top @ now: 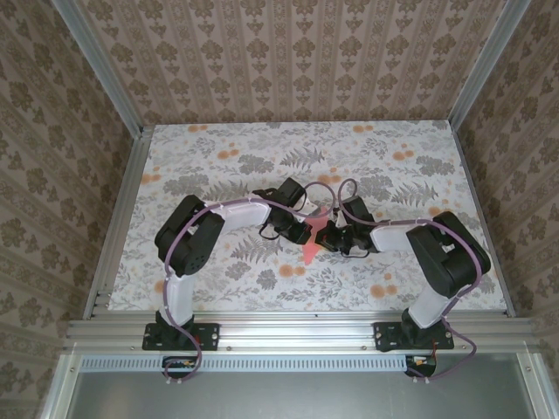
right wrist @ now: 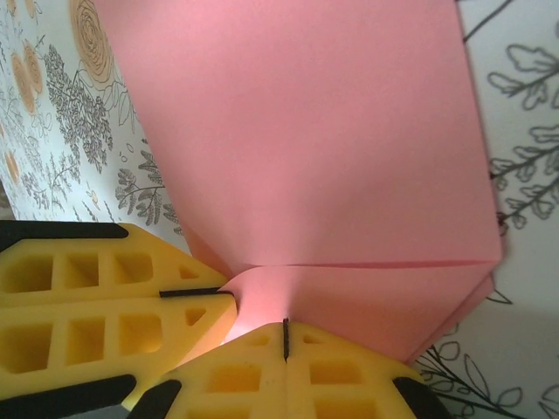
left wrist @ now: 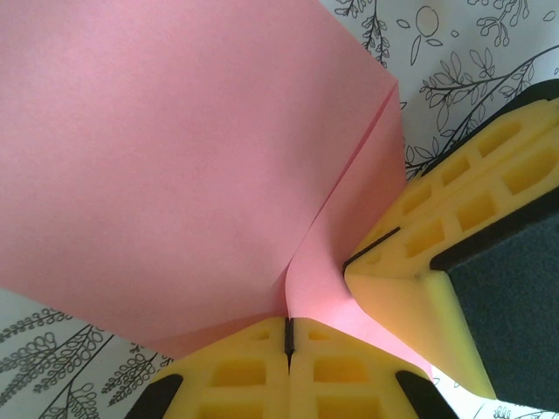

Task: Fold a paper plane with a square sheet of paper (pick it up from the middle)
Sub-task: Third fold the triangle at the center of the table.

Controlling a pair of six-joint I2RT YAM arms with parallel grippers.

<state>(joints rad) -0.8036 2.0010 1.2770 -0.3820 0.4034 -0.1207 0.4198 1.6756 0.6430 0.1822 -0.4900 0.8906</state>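
Observation:
The salmon-pink sheet of paper [top: 311,246] is folded into layers and held off the table between both grippers; in the top view it narrows to a point toward the near edge. My left gripper [left wrist: 288,327] is shut on the paper's [left wrist: 175,157] lower edge, at a crease between two flaps. My right gripper [right wrist: 286,327] is shut on the paper [right wrist: 306,140] too, just below a long fold line. The right fingers [left wrist: 437,236] pinch the paper close beside the left jaws, and the left fingers [right wrist: 113,288] sit just left of the right jaws. In the top view the left gripper [top: 300,229] and right gripper [top: 330,236] meet at mid-table.
The table [top: 218,166] has a floral cloth with grey leaves and small orange flower prints [top: 378,290]. Aluminium rails [top: 297,325] frame it, and patterned walls stand on three sides. Both arms bend inward, elbows out toward the table's left and right edges.

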